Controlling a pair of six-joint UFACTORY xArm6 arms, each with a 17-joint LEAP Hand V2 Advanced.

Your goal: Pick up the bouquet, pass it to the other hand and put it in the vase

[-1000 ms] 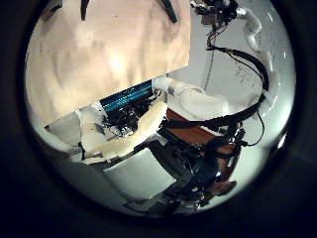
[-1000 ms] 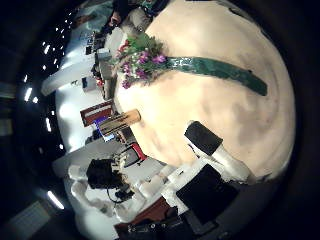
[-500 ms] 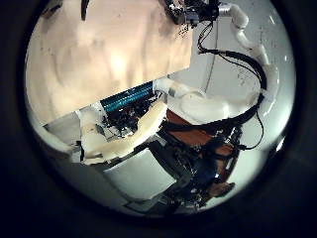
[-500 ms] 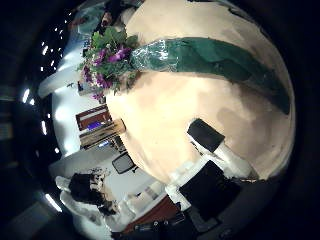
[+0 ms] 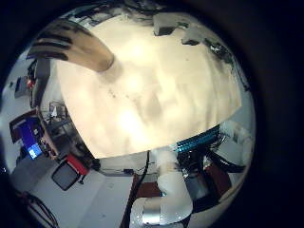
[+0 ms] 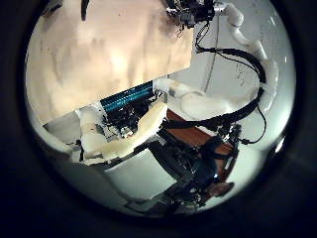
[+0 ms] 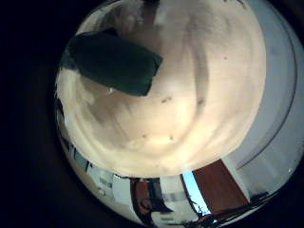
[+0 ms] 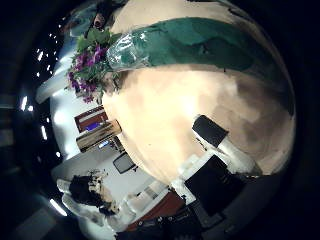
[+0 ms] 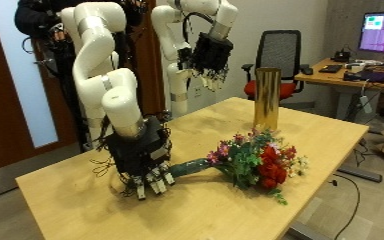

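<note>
A bouquet (image 9: 255,161) of red and purple flowers lies on the wooden table (image 9: 72,195), its green-wrapped stem (image 9: 199,171) pointing at my right hand (image 9: 146,167). That hand hovers low at the stem's end with relaxed fingers holding nothing. Its palm views show the green wrap (image 8: 200,45) (image 7: 114,62) close by and the flowers (image 8: 90,60) beyond. A tall golden vase (image 9: 265,99) (image 5: 76,47) stands upright at the table's far side. My left hand (image 9: 208,62) hangs high above the back of the table, fingers loose and empty.
A black office chair (image 9: 283,50) stands behind the table. A desk with a monitor (image 9: 383,32) is at the back, beyond the vase. The table's front edge runs well below my right hand.
The right palm view has closed in on the bouquet: the green wrap fills much more of it, so the right hand has come nearer. The left hand's view is nearly unchanged.
</note>
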